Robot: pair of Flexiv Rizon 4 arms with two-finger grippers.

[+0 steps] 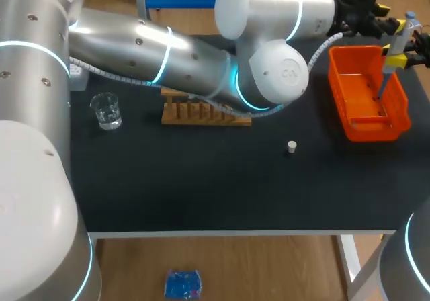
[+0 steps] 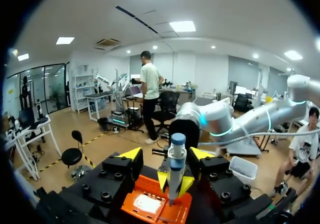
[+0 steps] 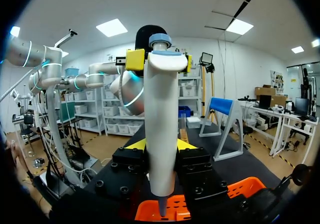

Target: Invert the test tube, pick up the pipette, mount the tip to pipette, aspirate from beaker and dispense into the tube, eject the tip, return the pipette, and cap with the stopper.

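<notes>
So, at the far right of the bench [image 1: 201, 180], the pipette [image 1: 401, 37] hangs upright over the orange basket [image 1: 369, 127], its thin tip pointing down toward the basket's inside. The right jaws are clenched on the pipette. In the right wrist view their yellow fingertips [image 3: 137, 144] press it from both sides, low on the white barrel. The left arm [image 1: 168, 59] reaches across the bench from the left, passing over the wooden rack [image 1: 201, 113], and its jaws sit up by the pipette's blue-capped head. In the left wrist view their own yellow tips stand spread, with a gap between each one and the pipette, so the left jaws are released. A glass beaker [image 1: 106, 109] stands near the bench's left side, just left of the rack and apart from it. The small white stopper [image 1: 291, 147] stands alone on the dark bench, between the rack and the basket and nearer the front edge than either
</notes>
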